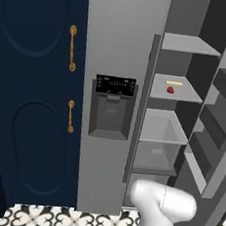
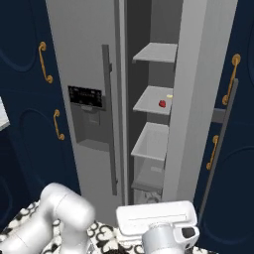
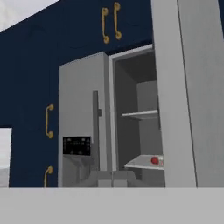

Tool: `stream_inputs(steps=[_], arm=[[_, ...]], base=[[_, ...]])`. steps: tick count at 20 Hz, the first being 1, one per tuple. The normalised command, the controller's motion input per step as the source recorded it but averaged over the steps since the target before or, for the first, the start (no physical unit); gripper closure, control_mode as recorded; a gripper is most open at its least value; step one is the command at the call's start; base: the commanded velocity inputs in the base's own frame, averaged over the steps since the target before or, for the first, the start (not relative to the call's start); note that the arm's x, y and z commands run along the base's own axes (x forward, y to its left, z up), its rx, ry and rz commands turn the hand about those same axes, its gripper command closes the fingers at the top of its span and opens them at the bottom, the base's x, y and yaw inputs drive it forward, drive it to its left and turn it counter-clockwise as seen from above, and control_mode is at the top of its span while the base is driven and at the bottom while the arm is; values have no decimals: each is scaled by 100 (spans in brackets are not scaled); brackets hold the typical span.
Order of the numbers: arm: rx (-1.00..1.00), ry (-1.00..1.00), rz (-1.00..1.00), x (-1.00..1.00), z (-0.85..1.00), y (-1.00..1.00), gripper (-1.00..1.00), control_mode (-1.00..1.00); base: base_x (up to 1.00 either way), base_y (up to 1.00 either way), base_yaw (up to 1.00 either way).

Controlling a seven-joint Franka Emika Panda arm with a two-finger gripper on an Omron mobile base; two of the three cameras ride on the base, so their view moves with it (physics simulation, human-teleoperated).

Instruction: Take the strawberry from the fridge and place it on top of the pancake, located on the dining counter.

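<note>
We log navy cabinet (image 1: 31,99) at nine o'clock, fridge (image 1: 121,45) right door open, strawberry (image 1: 170,90) on grey shelf (image 1: 185,94) right of centre, gripper (image 3: 111,178) jaws fully closed, holding nothing.

The fridge (image 1: 120,35) is plain grey, with a dark grey dispenser panel (image 1: 115,85) and grey inner shelves (image 1: 173,88). The strawberry (image 1: 170,90) is red, and the stick-shaped item (image 1: 174,82) beside it is pale yellow. The cabinet (image 1: 31,99) is navy blue with gold handles (image 1: 71,47). The floor (image 1: 65,221) has a black and white flower pattern.
</note>
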Motion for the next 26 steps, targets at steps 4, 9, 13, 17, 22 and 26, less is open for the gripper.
stream_inputs(steps=[4,9,13,17,22,26], arm=[[0,39,-4,0,19,96,100,-100],[0,37,-2,15,19,98,-100,-100],[-5,45,-4,23,48,69,-100,-100],[0,52,-2,25,23,46,-100,-100],[-13,41,-8,24,0,52,-100,-100],[-14,44,-16,2,0,60,-100,-100]], base=[[0,0,0],[0,0,0],[0,0,0],[0,0,0],[0,0,0],[0,0,0]])
